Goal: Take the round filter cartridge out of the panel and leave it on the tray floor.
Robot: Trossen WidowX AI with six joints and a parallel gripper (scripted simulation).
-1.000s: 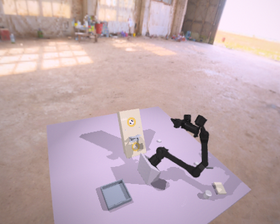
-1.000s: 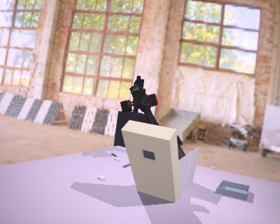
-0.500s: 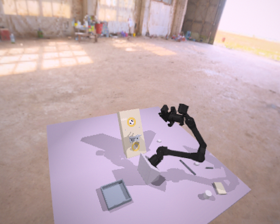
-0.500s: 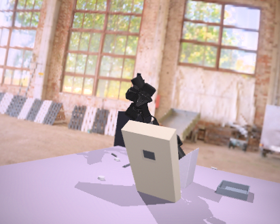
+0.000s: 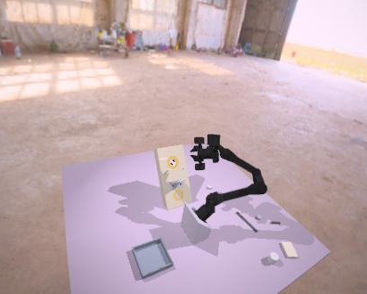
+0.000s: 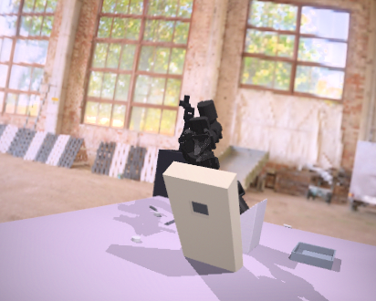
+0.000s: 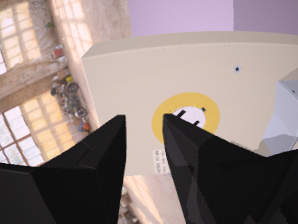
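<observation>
Two narrow, empty jaws (image 5: 192, 154) may miss the cartridge's slots, perhaps, being off toward nine o'clock; the cartridge (image 5: 173, 162) (image 7: 192, 118) sits in the panel (image 5: 179, 177) (image 6: 207, 237) (image 7: 125, 75), so pushing could scrape its face.

No text is reading clearly. In the wrist view, 1 sm. white label (image 7: 159, 161) is sitting on the beige panel (image 5: 180, 153) (image 6: 211, 234) (image 7: 122, 82), just below the yellow ring (image 5: 177, 162) (image 7: 214, 112) in frame; its tiny dark print is running sideways in rows, too blurry to make out.
</observation>
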